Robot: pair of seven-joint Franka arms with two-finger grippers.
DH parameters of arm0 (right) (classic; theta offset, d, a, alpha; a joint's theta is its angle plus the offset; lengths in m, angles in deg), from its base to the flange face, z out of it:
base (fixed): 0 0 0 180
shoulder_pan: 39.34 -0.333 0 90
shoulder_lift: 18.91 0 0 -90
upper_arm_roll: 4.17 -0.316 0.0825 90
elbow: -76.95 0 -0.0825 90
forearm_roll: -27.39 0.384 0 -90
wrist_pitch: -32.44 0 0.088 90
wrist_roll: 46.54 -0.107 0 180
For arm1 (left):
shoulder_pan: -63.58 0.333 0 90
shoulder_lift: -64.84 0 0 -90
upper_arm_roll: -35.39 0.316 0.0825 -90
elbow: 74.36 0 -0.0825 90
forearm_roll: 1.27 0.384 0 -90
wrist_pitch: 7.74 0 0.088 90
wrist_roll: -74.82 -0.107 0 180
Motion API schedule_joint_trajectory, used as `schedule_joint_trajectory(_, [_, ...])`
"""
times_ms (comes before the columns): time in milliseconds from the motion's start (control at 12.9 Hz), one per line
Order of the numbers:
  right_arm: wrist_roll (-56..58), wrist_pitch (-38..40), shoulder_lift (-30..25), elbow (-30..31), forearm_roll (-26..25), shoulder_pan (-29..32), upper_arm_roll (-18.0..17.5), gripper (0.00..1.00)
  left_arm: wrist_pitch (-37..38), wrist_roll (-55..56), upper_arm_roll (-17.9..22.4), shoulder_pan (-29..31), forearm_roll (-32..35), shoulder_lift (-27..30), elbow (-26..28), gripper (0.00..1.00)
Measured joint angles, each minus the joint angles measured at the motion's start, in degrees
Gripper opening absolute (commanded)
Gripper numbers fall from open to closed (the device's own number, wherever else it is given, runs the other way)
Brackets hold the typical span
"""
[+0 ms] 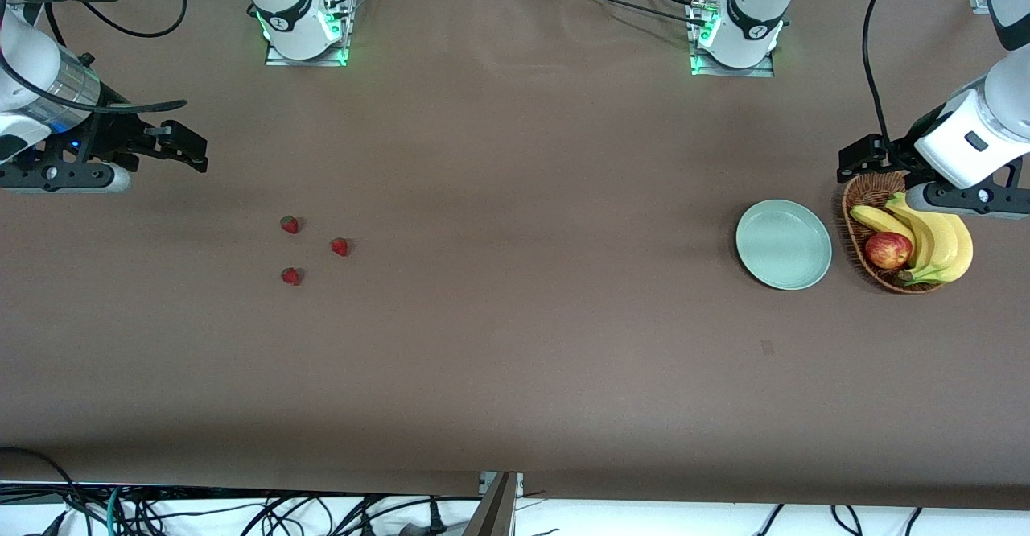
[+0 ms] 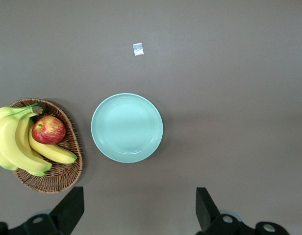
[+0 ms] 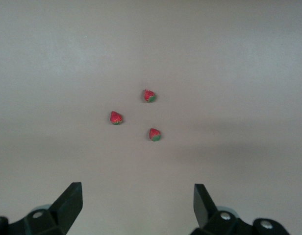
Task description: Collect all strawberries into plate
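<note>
Three small red strawberries (image 1: pixel 290 224) (image 1: pixel 339 247) (image 1: pixel 291 277) lie close together on the brown table toward the right arm's end. They also show in the right wrist view (image 3: pixel 149 95) (image 3: pixel 116 118) (image 3: pixel 154 134). The pale mint-green plate (image 1: pixel 783 244) sits empty toward the left arm's end and also shows in the left wrist view (image 2: pixel 127 128). My right gripper (image 1: pixel 189 148) (image 3: pixel 137 191) is open and empty, up in the air beside the strawberries. My left gripper (image 1: pixel 854 162) (image 2: pixel 139 196) is open and empty, up over the table by the plate and basket.
A brown wicker basket (image 1: pixel 865 194) (image 2: pixel 67 171) stands beside the plate at the left arm's end, holding bananas (image 1: pixel 941 242) (image 2: pixel 13 142) and a red-yellow apple (image 1: pixel 888 250) (image 2: pixel 48 129). A small white tag (image 2: pixel 138 49) lies on the table near the plate.
</note>
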Motion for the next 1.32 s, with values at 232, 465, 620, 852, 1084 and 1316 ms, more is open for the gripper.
schedule_joint_trajectory(232, [0.0,0.0,0.0,0.0,0.0,0.2,0.2,1.0,0.0,0.0,0.0,0.0,0.0,0.0,0.0,1.0])
schedule_joint_trajectory(465, [0.0,-1.6,0.0,0.0,0.0,0.2,0.2,1.0,0.0,0.0,0.0,0.0,0.0,0.0,0.0,1.0])
schedule_joint_trajectory(620, [0.0,-2.1,0.0,0.0,0.0,0.2,0.2,1.0,0.0,0.0,0.0,0.0,0.0,0.0,0.0,1.0])
schedule_joint_trajectory(852, [0.0,-2.3,0.1,-0.1,0.0,0.2,0.2,1.0,0.0,0.0,0.0,0.0,0.0,0.0,0.0,1.0])
schedule_joint_trajectory(1084, [0.8,-1.9,1.3,0.0,0.0,0.0,-0.2,1.0,0.0,0.0,0.0,0.0,0.0,0.0,0.0,1.0])
schedule_joint_trajectory(1316, [7.2,-1.4,3.8,1.2,0.9,0.0,-0.2,1.0,0.0,0.0,0.0,0.0,0.0,0.0,0.0,1.0])
